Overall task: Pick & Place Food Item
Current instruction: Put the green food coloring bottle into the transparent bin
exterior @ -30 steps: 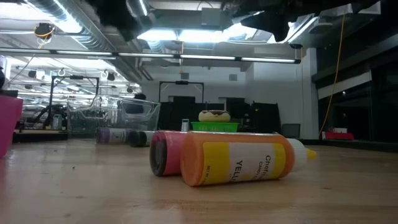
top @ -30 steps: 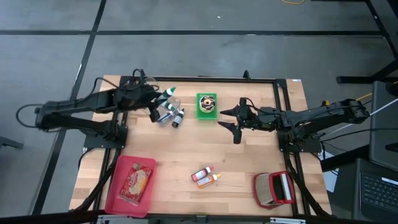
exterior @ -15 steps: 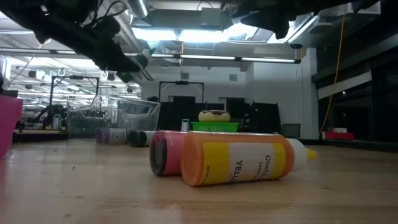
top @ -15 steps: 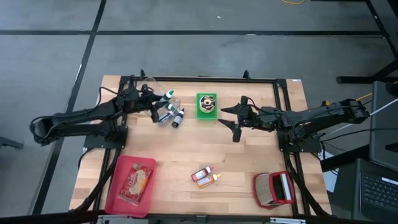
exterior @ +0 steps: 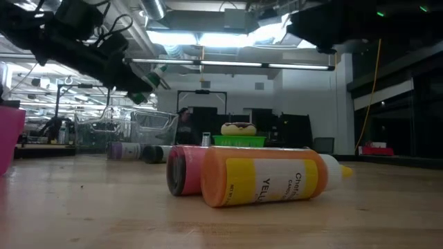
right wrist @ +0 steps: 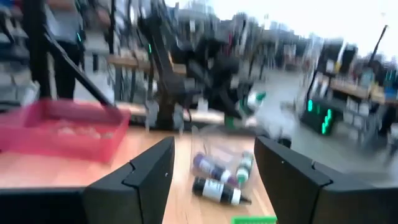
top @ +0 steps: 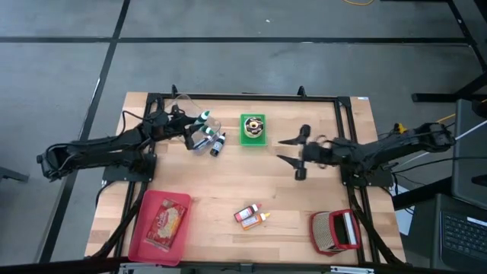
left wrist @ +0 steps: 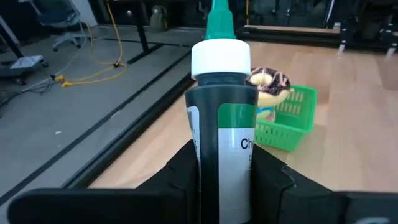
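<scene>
High view: left gripper (top: 195,124) positioned near the table's (top: 228,190) far left part, clamped on a green-capped bottle (top: 201,118) directly above a clear container (top: 199,135); two more bottles (top: 215,143) lying just beyond the fingertips, toward the table centre. Green basket (top: 253,129) with a doughnut (top: 254,122) set further along the same line, between the two grippers and apart from both. Right gripper (top: 292,153) extended over the table's right half, fingers spread wide, nothing between them, basket near and ahead of its fingertips. Well behind both grippers, at the near edge: red tray (top: 159,226) holding a packaged food item (top: 167,219), a pair of sauce bottles (top: 250,216) lying at centre, a red grater-like item (top: 334,231) at the right. Low view: orange-yellow bottle (exterior: 259,177) lying on its side in the foreground, touching a pink bottle (exterior: 183,169) behind it; basket and doughnut far back at centre; left arm raised at upper left, bottle tip (exterior: 153,79) protruding from its gripper; right arm dark along the upper right. Left wrist view: dark green bottle with white collar and green nozzle pinched upright between the two fingers (left wrist: 272,177); basket and doughnut just past the bottle, on the wood. Right wrist view: blurred; own fingers (right wrist: 292,174) set well apart, empty; bottles and clear container ahead between them, red tray off to one side, left arm behind the container.
</scene>
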